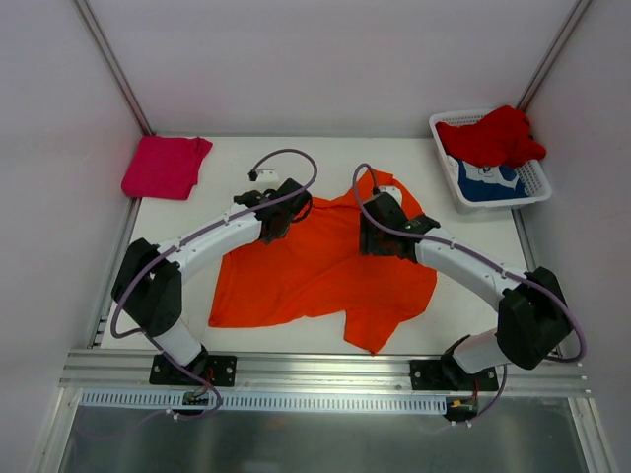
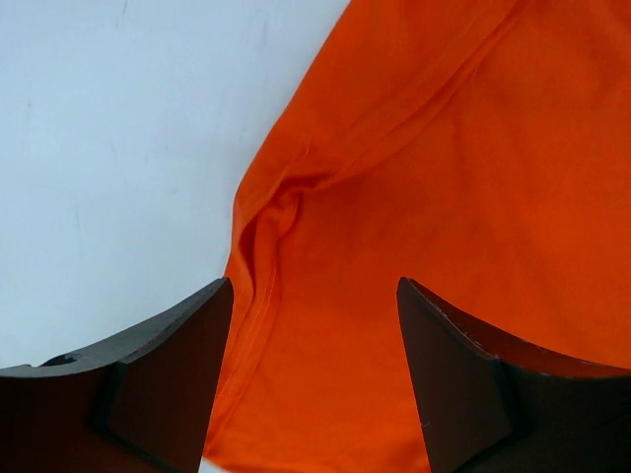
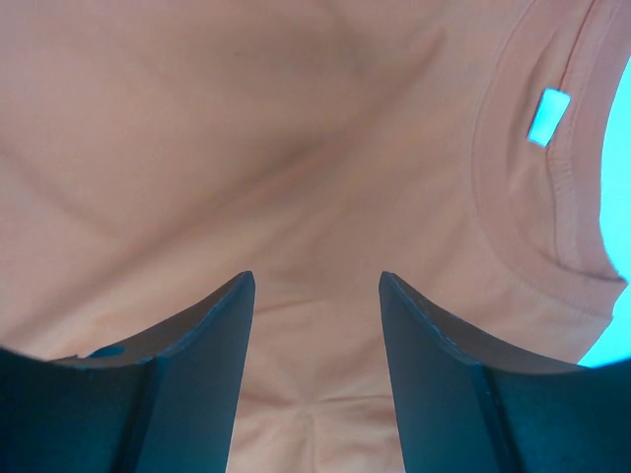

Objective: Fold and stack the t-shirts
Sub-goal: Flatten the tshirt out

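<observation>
White table (image 1: 325, 158), pale walls around. At centre the orange t-shirt (image 1: 315, 276) lies spread; a folded magenta t-shirt (image 1: 166, 166) sits at 10 o'clock. At 2 o'clock the basket (image 1: 540, 187) holds the red t-shirt (image 1: 493, 138) heaped over the blue t-shirt (image 1: 488, 182). Over the orange hem the left gripper (image 2: 314, 296) gapes; near its collar the right gripper (image 3: 315, 286) gapes too, gripping nothing.

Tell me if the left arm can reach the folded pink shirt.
Probably yes: the left claw hangs open and empty over the orange t-shirt, with only bare table between it and the pink t-shirt.
</observation>
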